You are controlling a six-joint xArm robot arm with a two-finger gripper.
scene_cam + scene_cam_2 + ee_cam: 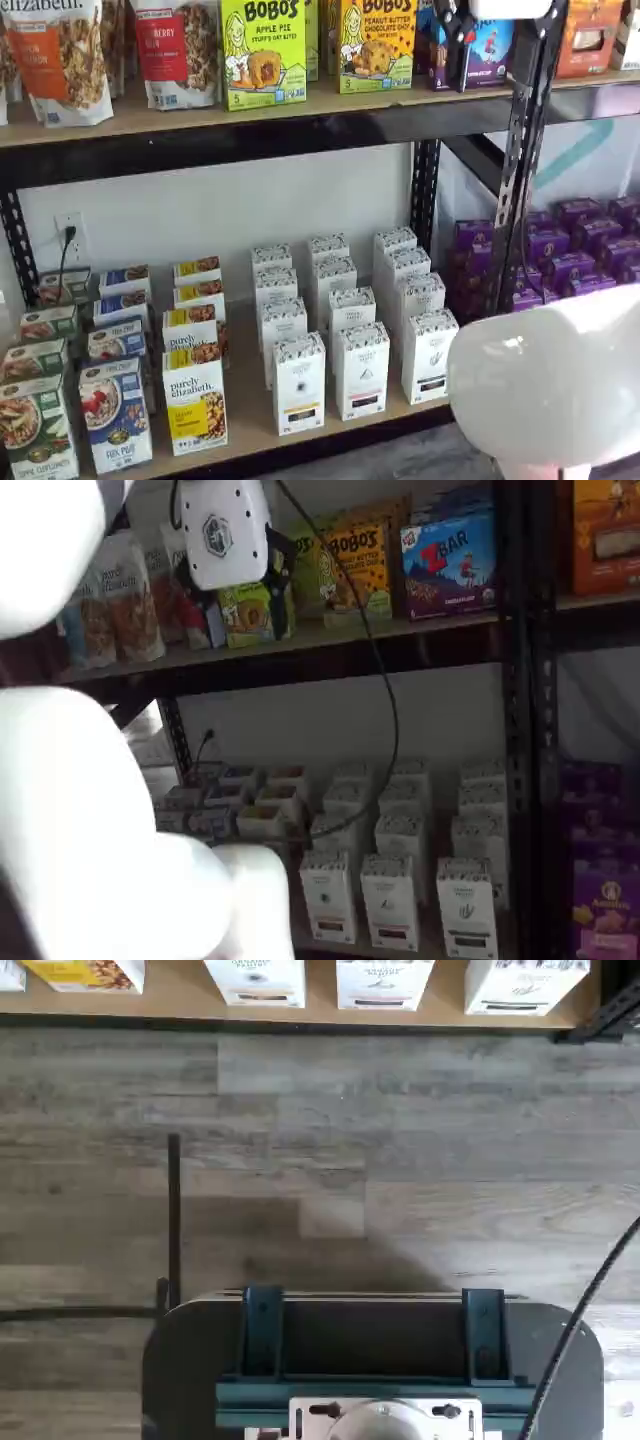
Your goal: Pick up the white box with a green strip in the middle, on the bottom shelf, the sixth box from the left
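The boxes stand upright in files running front to back on the bottom shelf, faces outward – a stocking layout that leaves each front carton's upper part free to be taken from the aisle side. The white box heads the last file of white cartons, its dark strip low on the front. Another white carton stands just beside it on one flank and the black upright on the other, so the approach looks easiest from the front.

The tool hangs high, level with the upper shelf of snack boxes, with the white box well below it and farther in toward the shelving. Its black fingers show spread apart against the packaging, with a wide gap between them; the jaws stand as wide as they go and nothing sits between them – it holds and touches nothing. Judging by this, the descent toward the box has not begun
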